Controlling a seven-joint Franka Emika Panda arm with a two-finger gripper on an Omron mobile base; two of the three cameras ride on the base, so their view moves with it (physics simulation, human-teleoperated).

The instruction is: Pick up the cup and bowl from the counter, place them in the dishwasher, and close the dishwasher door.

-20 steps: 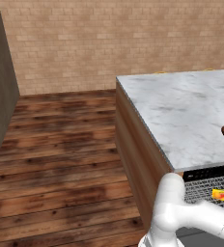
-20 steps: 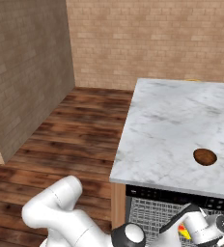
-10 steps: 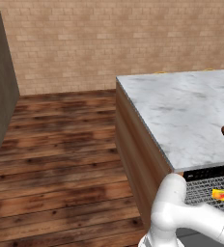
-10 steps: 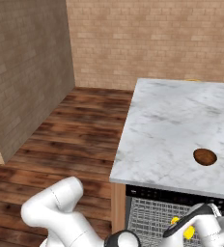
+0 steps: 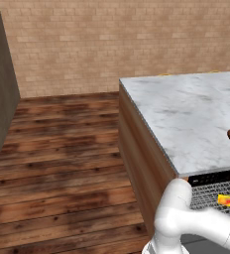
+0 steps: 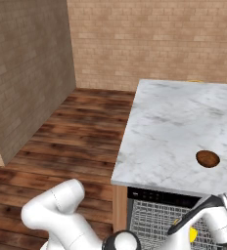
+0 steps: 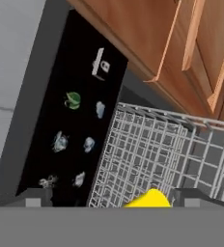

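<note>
Right base view: the arm's white wrist now sits higher over the dishwasher [image 6: 154, 222] rack than a second ago, with the gripper [image 6: 222, 205] drawn up near the worktop [image 6: 169, 127] edge, its jaws spread wide and empty. The cup [image 5: 228, 201] lies in the wire rack, its yellow rim just below the fingertips in the hand view. The bowl [image 6: 208, 158] rests unmoved on the marble. The arm bends low from the base, elbow at the front.
</note>
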